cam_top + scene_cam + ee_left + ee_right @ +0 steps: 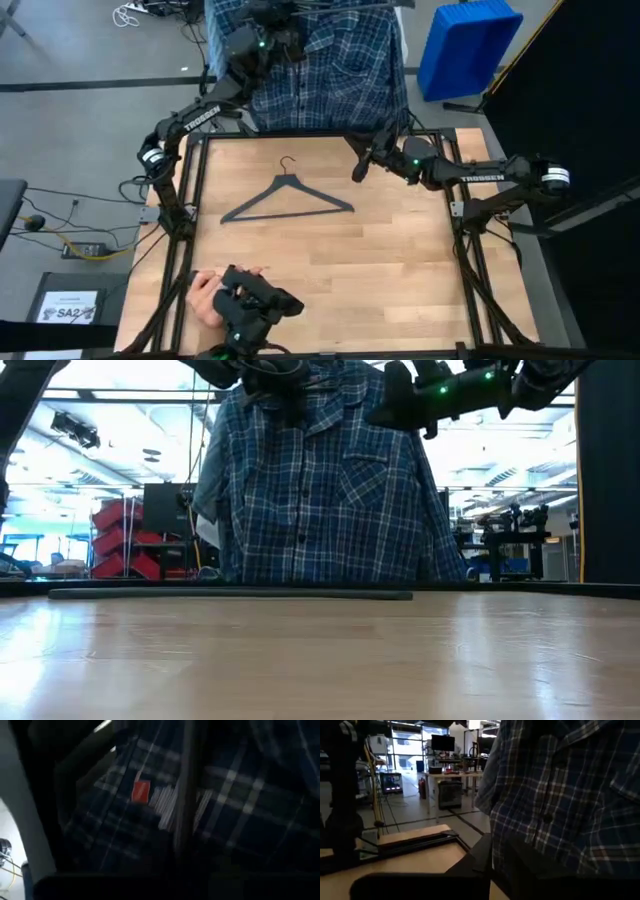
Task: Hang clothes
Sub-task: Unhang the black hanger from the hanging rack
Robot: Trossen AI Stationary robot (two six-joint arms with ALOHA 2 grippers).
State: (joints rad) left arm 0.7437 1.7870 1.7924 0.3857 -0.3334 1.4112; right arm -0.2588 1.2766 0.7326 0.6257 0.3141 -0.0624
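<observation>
Light wooden counter [330, 260], upper frame: soft, limp dark blue plaid button-up shirt [325, 70], collar hold advised; end effectors' states indeterminable.

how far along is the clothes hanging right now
Looks done: the plaid shirt already hangs past the table's far edge. In hand: the left end effector is up at its collar; the right end effector hovers near its front. Left: a spare hanger lies bare on the table. A lighter shirt is in view behind the plaid one.
</observation>
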